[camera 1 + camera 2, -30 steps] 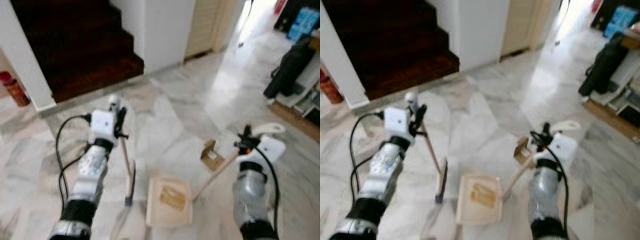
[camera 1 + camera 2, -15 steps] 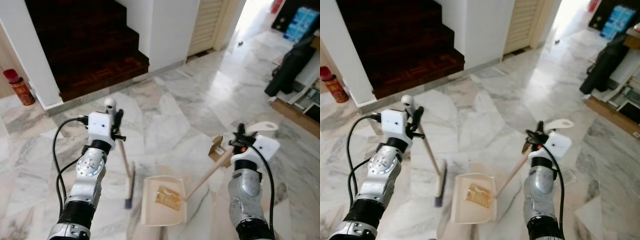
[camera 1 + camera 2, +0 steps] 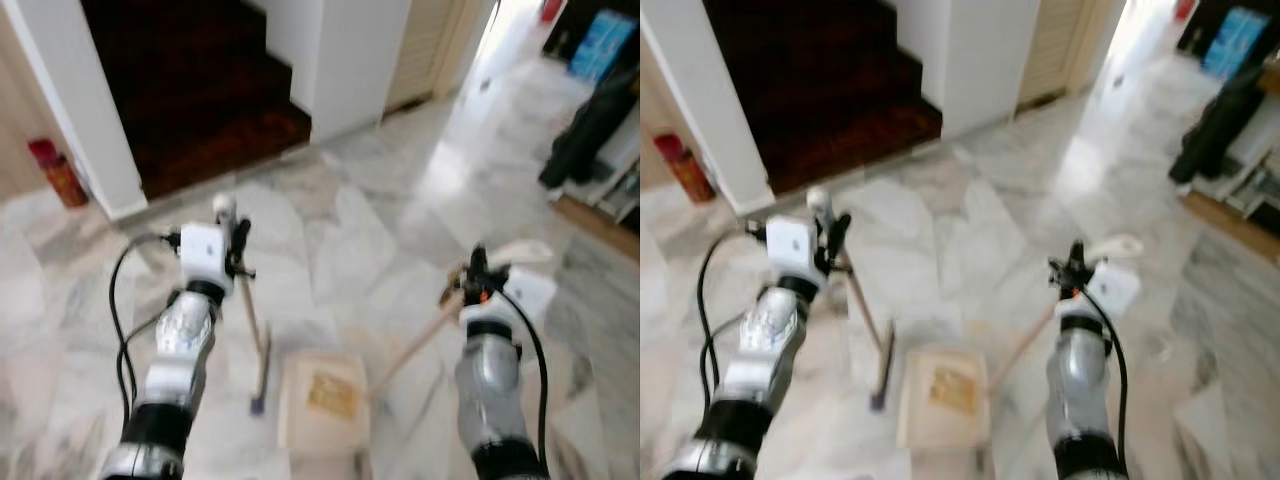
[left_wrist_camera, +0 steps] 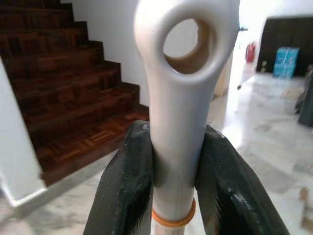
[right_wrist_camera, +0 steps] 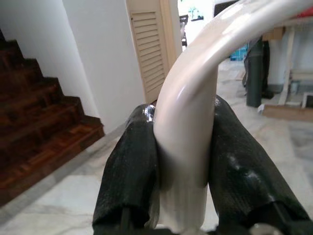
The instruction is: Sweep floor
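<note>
The left claw (image 4: 176, 181) pinches the broom (image 3: 252, 330) near the top of its white handle, both black fingers (image 4: 126, 186) pressed against the shaft just below the hanging loop and above an orange ring. In the head views the handle slants down from that claw to the dark brush head, which rests on the marble floor (image 3: 350, 230) just left of the dustpan (image 3: 322, 400). The right claw (image 5: 183, 166) is clamped on the curved white grip of the dustpan's long handle (image 3: 415, 340), one finger on each side of it. That handle runs as a pale wooden stick down and leftward from the claw to the right edge of the pan. The cream pan lies flat on the floor between the two arms, low in the head views, with a brownish flat scrap (image 3: 332, 394) lying inside it. A small cardboard piece (image 3: 456, 277) shows on the floor close by the right claw, though blur makes its shape hard to read. Ahead of the robot a dark wooden staircase (image 3: 200, 90) rises between white walls, and a red canister (image 3: 60, 172) stands on the floor at the left, beside the wall's foot. A louvred cream door (image 5: 152, 44) stands beyond the stairs. At the far right are a dark bag (image 3: 595, 125) and a blue package (image 3: 600, 40) near low furniture. A black cable (image 3: 120, 320) loops along the left arm.
</note>
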Controlling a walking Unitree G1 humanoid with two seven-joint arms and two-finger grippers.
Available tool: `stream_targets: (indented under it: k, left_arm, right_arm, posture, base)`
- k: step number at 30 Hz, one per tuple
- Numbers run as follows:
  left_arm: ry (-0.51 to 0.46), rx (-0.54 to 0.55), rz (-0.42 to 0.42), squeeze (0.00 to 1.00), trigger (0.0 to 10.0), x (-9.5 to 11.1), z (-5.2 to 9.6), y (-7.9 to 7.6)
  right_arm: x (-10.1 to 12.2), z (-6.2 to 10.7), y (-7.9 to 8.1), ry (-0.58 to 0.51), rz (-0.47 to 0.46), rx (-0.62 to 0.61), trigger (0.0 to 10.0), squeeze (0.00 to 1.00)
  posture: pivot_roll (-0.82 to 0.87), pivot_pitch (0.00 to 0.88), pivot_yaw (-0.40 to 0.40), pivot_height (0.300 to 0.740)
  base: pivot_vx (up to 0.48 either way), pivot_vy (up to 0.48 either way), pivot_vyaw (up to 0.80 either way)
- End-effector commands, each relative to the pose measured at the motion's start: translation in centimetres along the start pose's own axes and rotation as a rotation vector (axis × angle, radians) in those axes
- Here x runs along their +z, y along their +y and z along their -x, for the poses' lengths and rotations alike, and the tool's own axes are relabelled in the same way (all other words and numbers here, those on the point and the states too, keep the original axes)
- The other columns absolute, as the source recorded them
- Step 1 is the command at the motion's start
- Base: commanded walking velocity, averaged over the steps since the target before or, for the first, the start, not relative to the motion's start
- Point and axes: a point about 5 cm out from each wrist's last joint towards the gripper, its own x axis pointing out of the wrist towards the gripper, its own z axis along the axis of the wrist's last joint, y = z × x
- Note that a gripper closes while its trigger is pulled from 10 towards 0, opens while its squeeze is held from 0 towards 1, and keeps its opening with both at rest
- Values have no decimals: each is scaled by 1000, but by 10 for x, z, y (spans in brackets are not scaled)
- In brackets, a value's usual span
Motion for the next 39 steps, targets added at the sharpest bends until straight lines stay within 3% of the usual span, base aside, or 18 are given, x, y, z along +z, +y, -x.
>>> stream_targets:
  k: [1, 21, 39]
  left_arm:
    - [-64, -20, -1, 0, 10000, 14, -7, -7]
    - [-60, -18, -5, 0, 10000, 14, -6, -5]
    - [-54, -16, -8, 0, 10000, 15, -5, -4]
  right_arm:
    - [9, -4, -7, -40, -5, -22, 10000, 0]
    - [8, -3, -5, -36, 17, -15, 10000, 0]
    - [7, -2, -2, -36, 35, -4, 10000, 0]
  posture:
    - [178, 51, -76, 740]
    - [190, 69, -70, 740]
    - [190, 86, -71, 740]
  base:
    - [0, 322, 0]
    - [0, 321, 0]
    - [0, 320, 260]
